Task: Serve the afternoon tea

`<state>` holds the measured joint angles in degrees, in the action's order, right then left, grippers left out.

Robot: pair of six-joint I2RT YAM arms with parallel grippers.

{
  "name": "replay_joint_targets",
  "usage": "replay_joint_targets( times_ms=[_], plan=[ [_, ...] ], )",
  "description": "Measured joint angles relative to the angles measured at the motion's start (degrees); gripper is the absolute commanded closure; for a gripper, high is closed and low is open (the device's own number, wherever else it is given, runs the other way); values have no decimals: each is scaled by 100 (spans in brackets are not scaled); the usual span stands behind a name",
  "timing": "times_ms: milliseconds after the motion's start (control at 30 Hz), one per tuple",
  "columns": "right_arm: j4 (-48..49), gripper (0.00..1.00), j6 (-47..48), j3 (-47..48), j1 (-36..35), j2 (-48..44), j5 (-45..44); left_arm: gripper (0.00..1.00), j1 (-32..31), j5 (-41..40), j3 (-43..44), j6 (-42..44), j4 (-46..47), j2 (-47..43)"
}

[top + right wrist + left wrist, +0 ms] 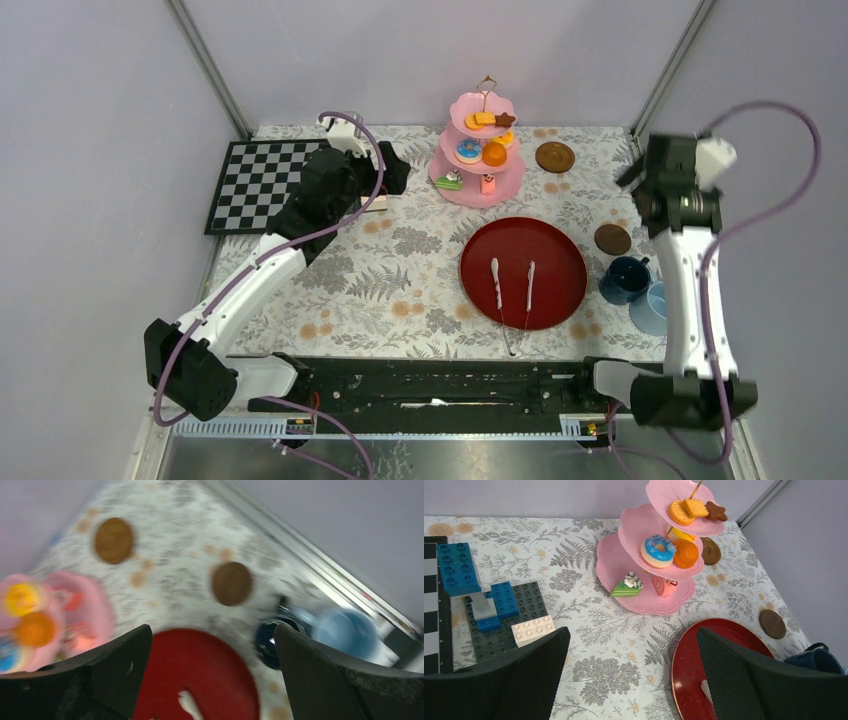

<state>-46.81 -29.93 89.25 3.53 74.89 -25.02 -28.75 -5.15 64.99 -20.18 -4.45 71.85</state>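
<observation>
Hovering empty: left gripper (631,636), jaws wide, above the floral cloth (400,280) left of the pink stand (508,186); right gripper (211,630), jaws wide, over the right side. The sweets (658,551) sit on all three tiers. Two blue cups (625,280) side by side right of the red tray (545,245), tongs (497,283) on it. Two brown saucers (555,156): one beside the stand, one just behind the cups.

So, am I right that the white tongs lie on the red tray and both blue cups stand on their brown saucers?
Not quite. The white tongs lie on the red tray, but the dark blue cup and the light blue cup stand on the tablecloth, and both brown saucers are bare. The top external view shows it.
</observation>
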Motion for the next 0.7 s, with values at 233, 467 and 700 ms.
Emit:
replay_joint_targets(
  times_ms=[233, 467, 700],
  plan=[
    [-538, 1, -844, -2782, 1126, -2109, -1392, 1, -22, 212, -2, -146, 39, -61],
    [-752, 0, -1526, -3906, 1814, -2586, -1596, 1, -129, 264, -83, -212, 138, -98],
    [-227, 7, -1722, -4603, 2708, -2159, -1460, 1, -199, 262, -92, -212, 146, -101]
  ],
)
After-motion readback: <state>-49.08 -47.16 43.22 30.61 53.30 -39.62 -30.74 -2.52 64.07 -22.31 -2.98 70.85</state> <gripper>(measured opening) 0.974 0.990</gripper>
